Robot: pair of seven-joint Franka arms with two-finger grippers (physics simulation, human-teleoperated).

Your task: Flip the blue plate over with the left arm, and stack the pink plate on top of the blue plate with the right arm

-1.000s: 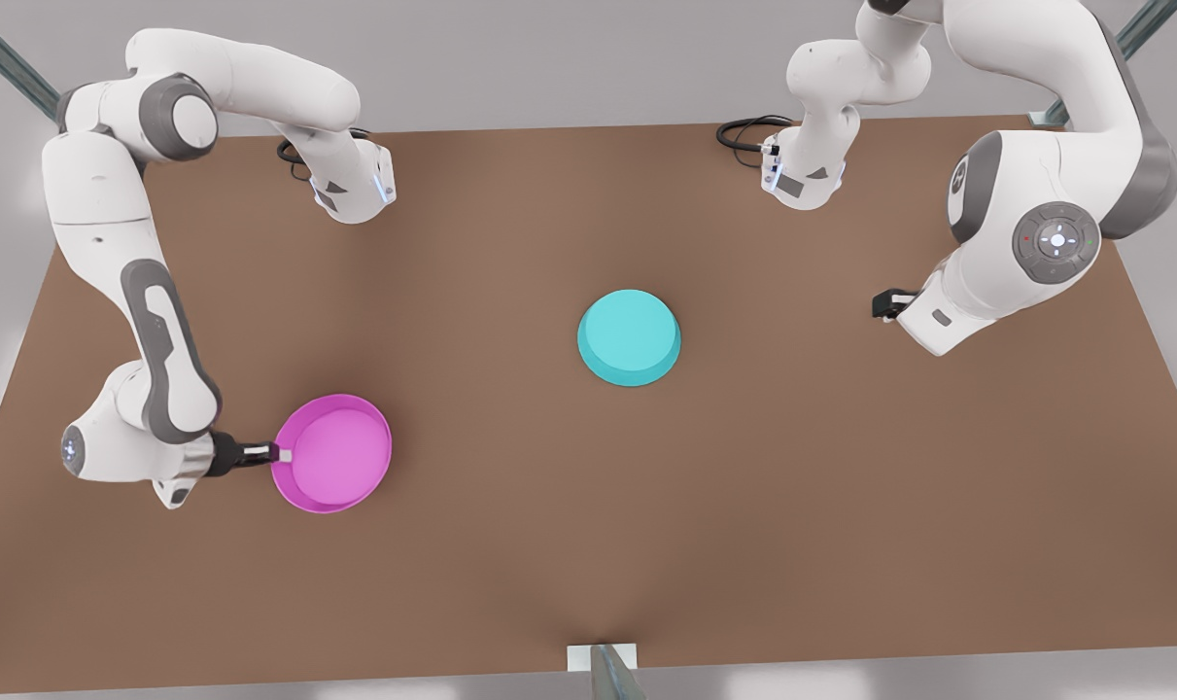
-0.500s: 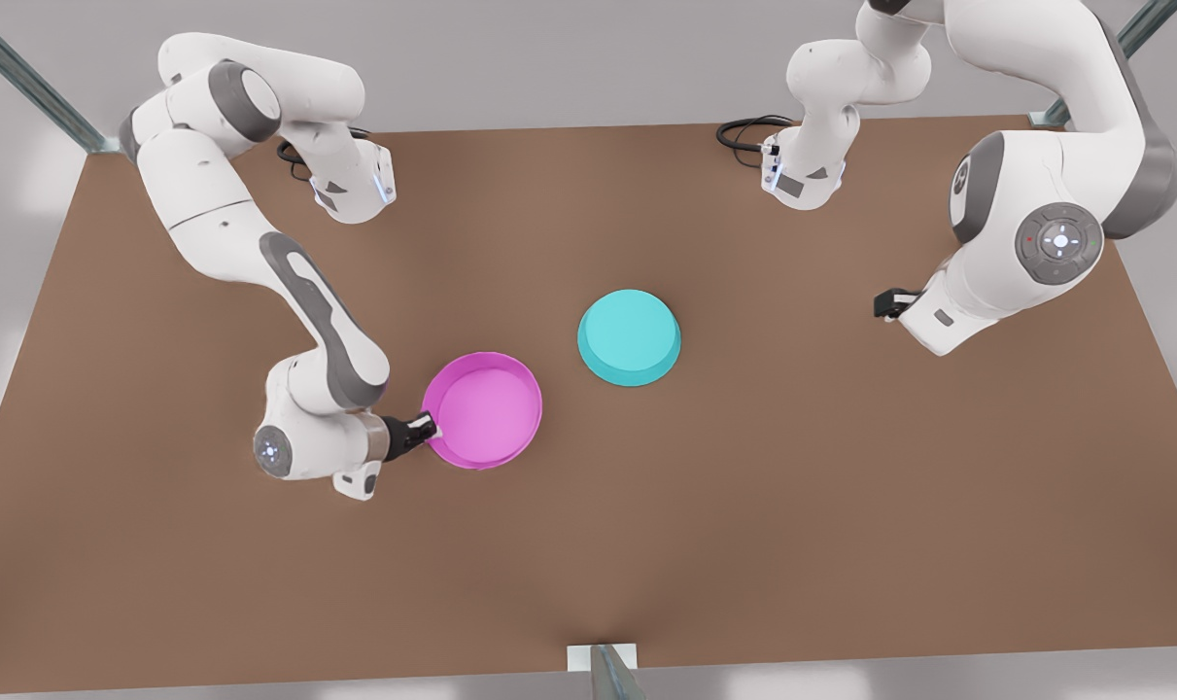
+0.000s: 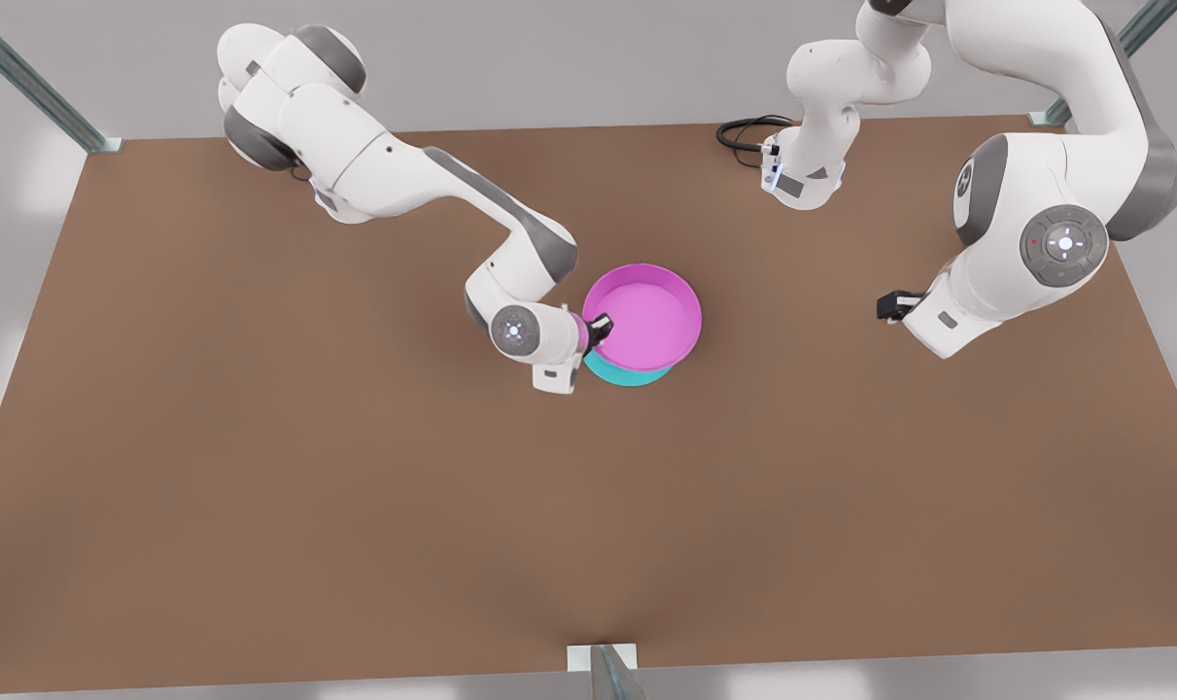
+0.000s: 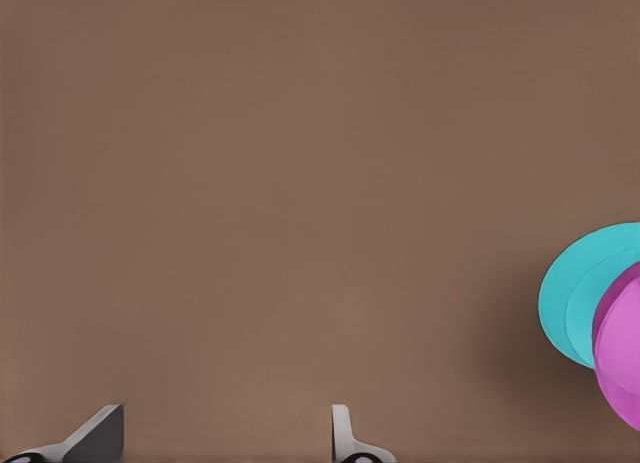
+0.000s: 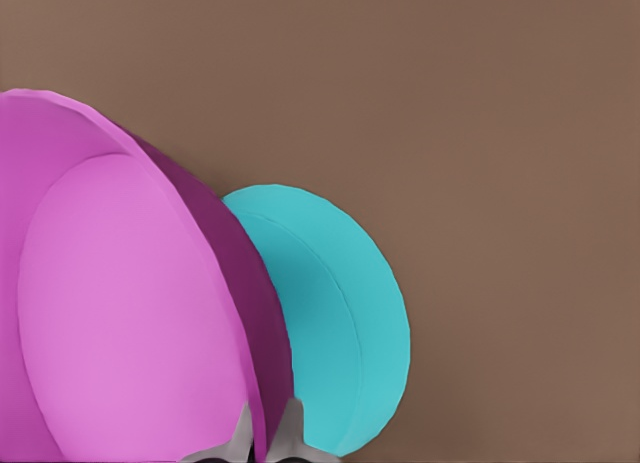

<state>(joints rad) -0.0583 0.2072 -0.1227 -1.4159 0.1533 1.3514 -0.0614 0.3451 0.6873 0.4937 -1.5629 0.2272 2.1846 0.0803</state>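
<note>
The pink plate (image 3: 646, 316) hangs open side up over the blue plate (image 3: 627, 375), covering most of it; only a cyan crescent shows below it. I cannot tell whether the two touch. My right gripper (image 3: 600, 326), on the arm at the front view's left, is shut on the pink plate's rim. The right wrist view shows its fingertips (image 5: 240, 438) pinching the pink plate (image 5: 120, 303), with the blue plate (image 5: 340, 313) base up behind it. My left gripper (image 3: 887, 306) waits open at the front view's right, far from both plates; its own view shows the gripper (image 4: 225, 438) over bare table.
The brown table (image 3: 258, 486) has wide free room on every side of the plates. A black cable (image 3: 744, 131) lies by the arm base at the back edge. A small metal bracket (image 3: 603, 659) sits at the front edge.
The right arm has carried the pink plate from the front view's lower left to over the blue plate at the middle. The left arm has stayed put.
</note>
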